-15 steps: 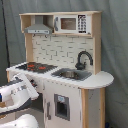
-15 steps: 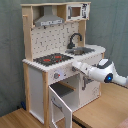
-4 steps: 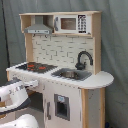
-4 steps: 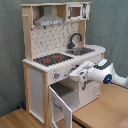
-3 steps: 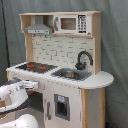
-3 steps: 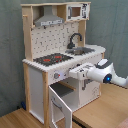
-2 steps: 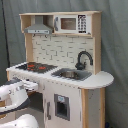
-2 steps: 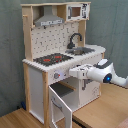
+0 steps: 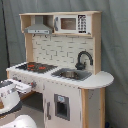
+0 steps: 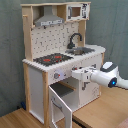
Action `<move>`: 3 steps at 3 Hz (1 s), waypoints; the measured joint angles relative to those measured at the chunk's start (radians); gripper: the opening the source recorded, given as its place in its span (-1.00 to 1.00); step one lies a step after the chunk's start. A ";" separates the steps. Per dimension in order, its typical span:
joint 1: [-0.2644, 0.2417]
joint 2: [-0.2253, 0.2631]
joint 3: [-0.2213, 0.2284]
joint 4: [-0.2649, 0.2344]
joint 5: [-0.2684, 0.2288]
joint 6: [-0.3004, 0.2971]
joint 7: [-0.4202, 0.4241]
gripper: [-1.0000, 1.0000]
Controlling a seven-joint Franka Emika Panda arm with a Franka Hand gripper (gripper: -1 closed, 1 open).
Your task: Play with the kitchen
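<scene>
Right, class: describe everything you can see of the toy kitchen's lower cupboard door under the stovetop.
In the second exterior view the cupboard door is white, with a grey handle. It hangs swung open toward the camera below the stovetop, showing a pale wooden interior. The robot's claw reaches toward the front panel above it; nothing visibly touches the door.
</scene>
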 joint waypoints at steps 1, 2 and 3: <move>0.082 0.001 0.001 -0.036 0.000 -0.053 0.004 1.00; 0.158 0.003 0.008 -0.060 0.000 -0.113 0.036 1.00; 0.219 0.004 0.012 -0.063 0.000 -0.191 0.056 1.00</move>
